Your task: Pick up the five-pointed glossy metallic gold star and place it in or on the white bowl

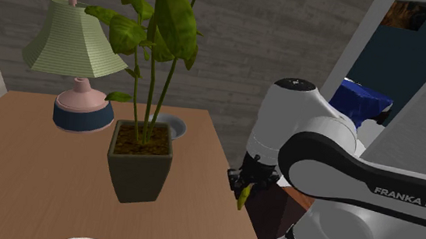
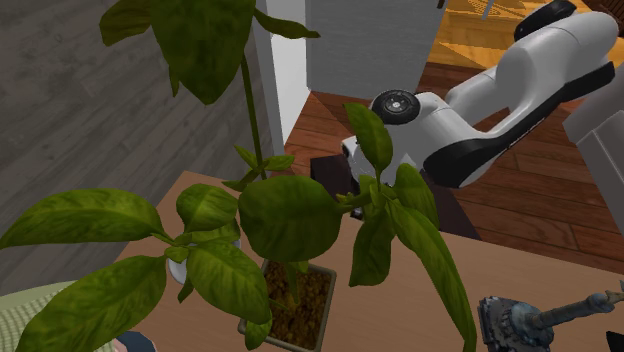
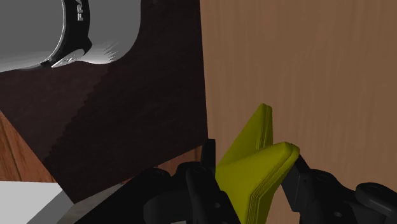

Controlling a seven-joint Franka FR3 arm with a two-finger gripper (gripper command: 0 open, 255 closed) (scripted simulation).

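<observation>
Fingers (image 3: 200,181) are clamping the yellow-gold star (image 3: 251,172) by the tabletop's (image 1: 43,172) edge; the white bowl (image 1: 173,124) is sitting far, toward the shoulder view's left, behind the plant pot (image 1: 139,167).

Light: even, diffuse, medium-bright | arm shell (image 1: 302,110) brightest at 12 o'clock, greying toward 6 | star (image 3: 253,170) flat-lit, edge layers darker | focus: sharp throughout
</observation>
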